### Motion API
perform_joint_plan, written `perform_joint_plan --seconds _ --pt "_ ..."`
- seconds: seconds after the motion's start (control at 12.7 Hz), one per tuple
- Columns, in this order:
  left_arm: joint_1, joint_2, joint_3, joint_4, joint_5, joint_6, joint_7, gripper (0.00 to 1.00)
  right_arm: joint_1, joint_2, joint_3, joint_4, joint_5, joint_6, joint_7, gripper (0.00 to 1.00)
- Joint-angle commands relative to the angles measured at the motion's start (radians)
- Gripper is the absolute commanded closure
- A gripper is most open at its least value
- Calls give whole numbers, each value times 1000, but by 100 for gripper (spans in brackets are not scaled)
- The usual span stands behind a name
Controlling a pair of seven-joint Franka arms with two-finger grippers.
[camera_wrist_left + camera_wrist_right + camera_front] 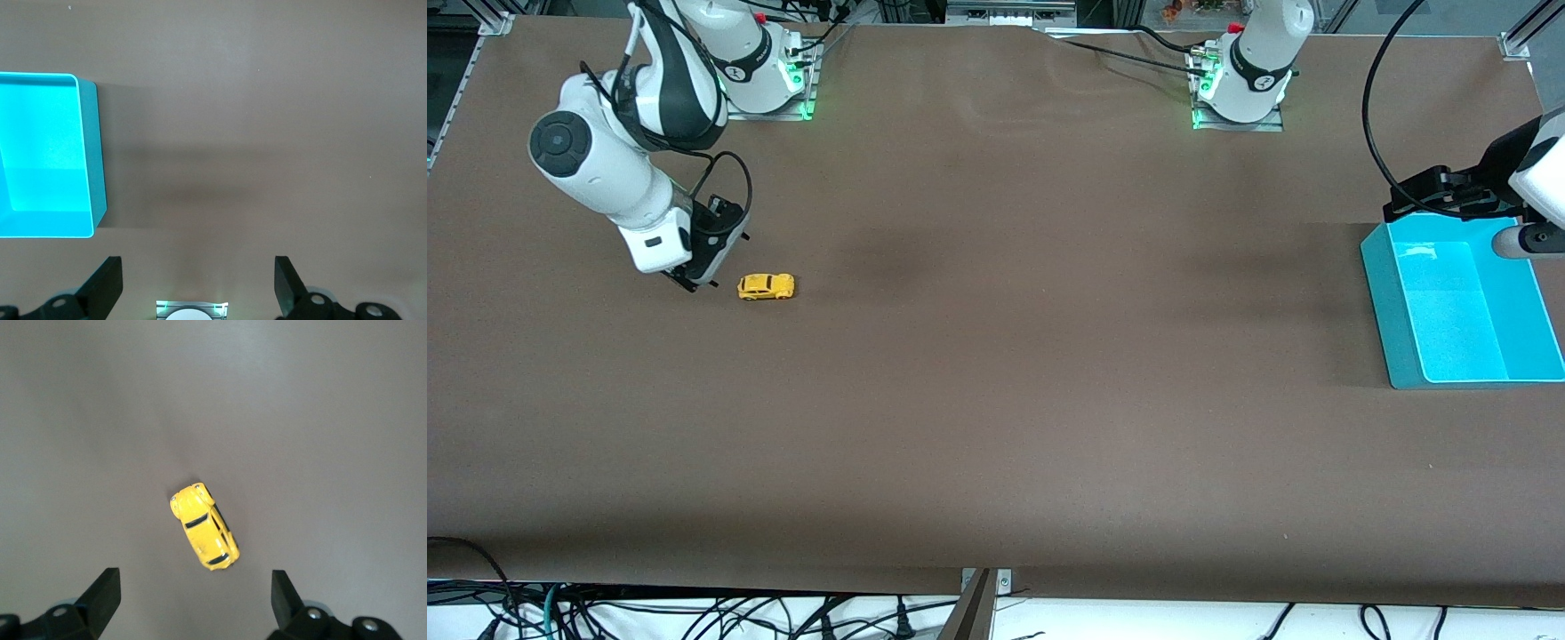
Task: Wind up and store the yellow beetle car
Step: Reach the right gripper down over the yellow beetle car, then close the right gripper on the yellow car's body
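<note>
The yellow beetle car (766, 286) stands on its wheels on the brown table toward the right arm's end. In the right wrist view the car (205, 535) lies just ahead of the jaws, not between them. My right gripper (689, 283) hangs low over bare table beside the car, open and empty; its fingers (103, 590) stand wide apart. My left gripper (1400, 206) hovers over the table beside the teal bin (1380, 293), open and empty (199, 270).
The teal bin is open-topped and empty, at the left arm's end of the table; it also shows in the left wrist view (100, 160). Cables hang over the table's front edge (978, 587).
</note>
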Motion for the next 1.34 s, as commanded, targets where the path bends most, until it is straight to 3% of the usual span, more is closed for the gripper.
perform_joint_plan --seconds 0.0,0.24,0.71,1.26 --pt "1 -4 0 -4 11 8 -8 0 0 51 3 -40 -7 101 -223 0" --pt "-1 -4 0 -4 11 8 -8 0 0 131 3 -98 -8 273 -405 0" --pt "-1 -4 0 -4 11 8 -8 0 -9 243 -1 -101 -8 385 -443 1" --pt "1 -4 0 -4 11 8 -6 0 -31 268 -1 -130 -8 454 -498 55"
